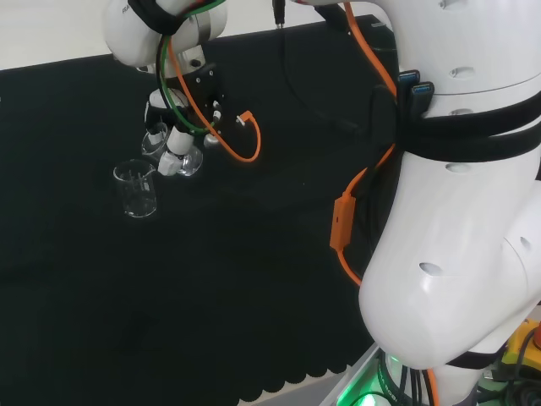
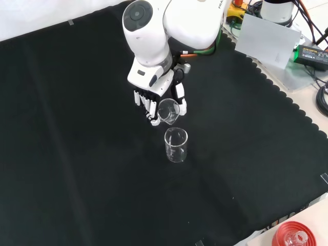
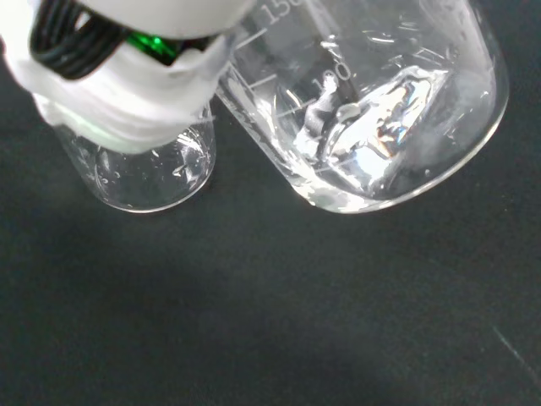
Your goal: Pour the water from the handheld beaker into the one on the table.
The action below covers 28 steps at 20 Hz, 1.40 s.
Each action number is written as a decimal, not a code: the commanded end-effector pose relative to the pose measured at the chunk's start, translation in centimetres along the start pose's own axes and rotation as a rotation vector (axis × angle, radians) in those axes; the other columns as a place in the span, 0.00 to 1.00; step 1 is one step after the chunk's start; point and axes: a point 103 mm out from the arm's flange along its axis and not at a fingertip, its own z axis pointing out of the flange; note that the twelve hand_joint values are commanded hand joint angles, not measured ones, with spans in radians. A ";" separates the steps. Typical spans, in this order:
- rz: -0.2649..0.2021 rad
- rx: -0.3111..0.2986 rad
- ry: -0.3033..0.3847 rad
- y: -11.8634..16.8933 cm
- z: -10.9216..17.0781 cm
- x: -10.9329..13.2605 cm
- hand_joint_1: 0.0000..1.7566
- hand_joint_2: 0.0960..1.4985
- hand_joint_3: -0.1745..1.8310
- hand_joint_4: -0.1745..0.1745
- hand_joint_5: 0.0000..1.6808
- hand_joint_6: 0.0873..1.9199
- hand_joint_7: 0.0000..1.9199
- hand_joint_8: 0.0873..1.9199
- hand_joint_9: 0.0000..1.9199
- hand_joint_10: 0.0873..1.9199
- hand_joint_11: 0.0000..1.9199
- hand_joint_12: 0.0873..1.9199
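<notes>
Water pools in the lower corner of the handheld beaker, which the wrist view shows tilted, its printed scale running up the wall. In the front view this beaker is held above and just behind the rim of the table beaker, which stands upright on the black cloth near the middle of the bench. The hand has its fingers and thumb curled round the handheld beaker, gripping it by the wall; the arm's white link stands above it. In the head view the table beaker stands to the left of the hand, close beside the tilted vessel.

Likely faults from this position, as a judgement: the mouth of the handheld beaker appears not fully over the receiving rim, so further tilting could send the stream onto the cloth short of the target. A fast tilt could overshoot the far wall or splash out. If the hand descends while rotating, glass could strike glass and tip the table beaker, which rests unsupported on cloth. Whether the table beaker already holds water cannot be told. An orange cable hanging near the wrist could snag during rotation.
</notes>
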 end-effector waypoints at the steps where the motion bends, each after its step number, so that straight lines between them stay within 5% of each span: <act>1: 0.004 0.020 -0.039 -0.1 -0.4 0.2 0.64 0.45 0.36 1.00 0.75 0.30 0.95 0.00 0.86 0.00 0.57 0.47; 28: 0.048 0.093 -0.253 0.6 -1.5 1.8 0.64 0.43 0.38 1.00 0.75 0.31 0.95 0.00 0.86 0.00 0.58 0.46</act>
